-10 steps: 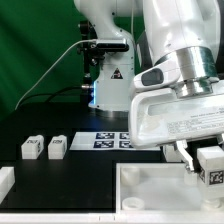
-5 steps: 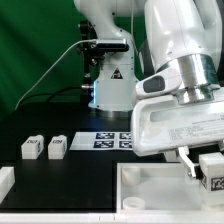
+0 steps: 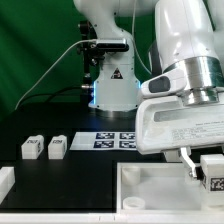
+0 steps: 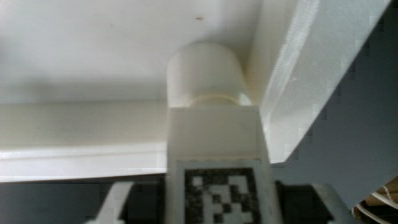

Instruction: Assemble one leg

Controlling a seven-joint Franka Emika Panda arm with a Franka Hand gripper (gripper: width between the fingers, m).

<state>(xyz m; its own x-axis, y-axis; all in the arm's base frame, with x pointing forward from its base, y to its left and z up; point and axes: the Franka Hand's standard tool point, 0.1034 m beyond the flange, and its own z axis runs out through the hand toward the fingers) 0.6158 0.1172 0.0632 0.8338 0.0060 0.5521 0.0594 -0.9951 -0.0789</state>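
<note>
Now, three legs to count. One held leg (image 3: 214, 182), clamped tight in the hand (image 3: 205, 172), at the exterior view's right. Stands in the tray's corner there. Two more on the black worktop (image 3: 80, 162), toward the exterior view's left: a first loose leg (image 3: 31, 148) and a second loose leg (image 3: 57, 147), just beside each other and well apart from the hand. Only one tray (image 3: 150, 183): big, white, square, with a raised rim, at the front. Only one marker board (image 3: 114, 140): flat, white, with black tags, behind the tray, between the loose legs and the hand. One more white bit (image 3: 5, 180) at the edge on the exterior view's left, cut off, too little in sight to name.

About the held leg: small, white and blocky, far smaller than the tray. Wears a black-and-white square tag on one flat face, easy to see in both views. Ends in a rounded tip (image 4: 210, 70), smooth and plain. In the wrist view, points that tip into the tray, near the inside corner, just beside the tray rim (image 4: 285, 70).
</note>
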